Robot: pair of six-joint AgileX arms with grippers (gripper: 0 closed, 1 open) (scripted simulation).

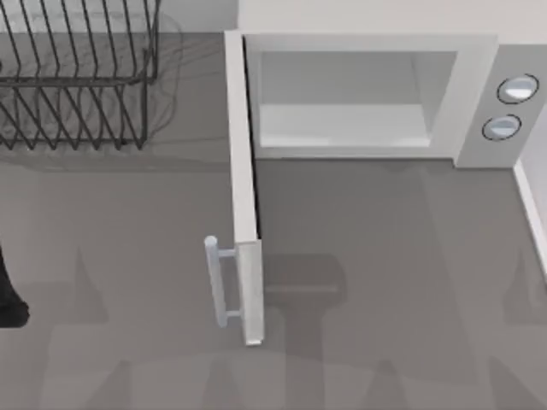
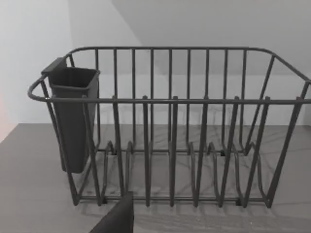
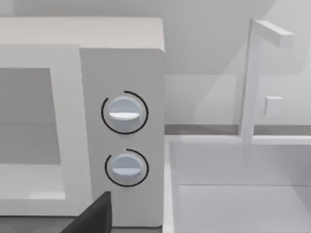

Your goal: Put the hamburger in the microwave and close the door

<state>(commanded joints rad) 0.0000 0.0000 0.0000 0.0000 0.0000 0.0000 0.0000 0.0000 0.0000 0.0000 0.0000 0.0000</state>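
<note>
The microwave (image 1: 479,94) stands at the back right of the table, its two round dials (image 1: 517,88) on the right panel. Its door (image 1: 244,196) is swung wide open toward the front, with the pale bar handle (image 1: 218,282) on its left face. The cavity (image 1: 342,120) is bare inside. The hamburger is out of view. A dark part of my left arm (image 1: 8,299) sits at the table's left edge. A dark bit of my left gripper (image 2: 116,221) faces the rack. A dark bit of my right gripper (image 3: 95,216) points at the microwave's dial panel (image 3: 124,112).
A black wire dish rack (image 1: 77,77) stands at the back left, with a dark cup holder (image 2: 73,121) on one end. A white basin (image 3: 233,184) with a thin white upright (image 3: 250,77) sits right of the microwave, and its edge (image 1: 532,213) runs along the table's right side.
</note>
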